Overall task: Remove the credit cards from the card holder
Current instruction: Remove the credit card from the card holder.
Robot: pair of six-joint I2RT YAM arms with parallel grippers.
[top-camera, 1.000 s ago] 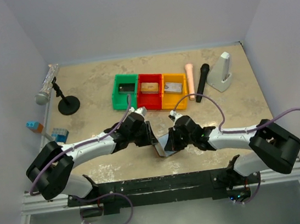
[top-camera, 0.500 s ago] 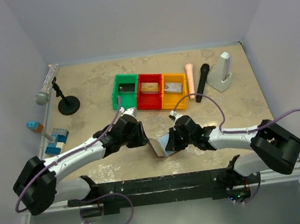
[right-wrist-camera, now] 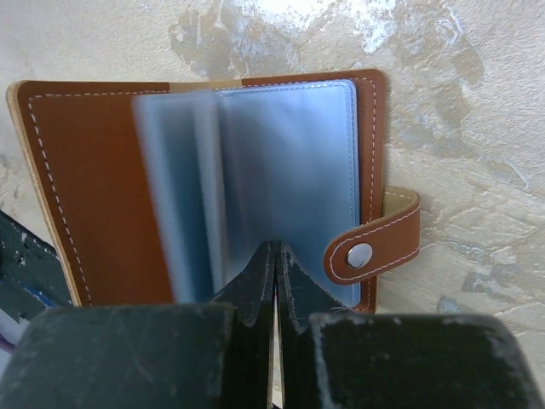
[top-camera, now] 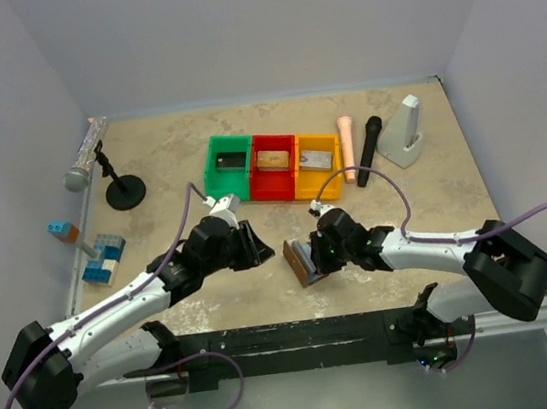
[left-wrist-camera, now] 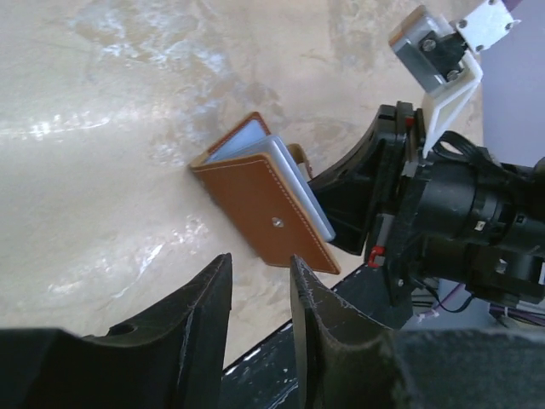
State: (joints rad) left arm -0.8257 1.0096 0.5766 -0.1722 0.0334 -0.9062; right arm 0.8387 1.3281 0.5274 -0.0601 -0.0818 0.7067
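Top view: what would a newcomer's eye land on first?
The brown card holder lies near the front middle of the table, open, with the tips of the shut right pincer resting on its blue-grey sleeves. Behind it is a bright row: a green bin with a dark card, a red bin with a tan card, and a yellow bin with a silvery card. The left pincer hovers open and empty just left of the holder.
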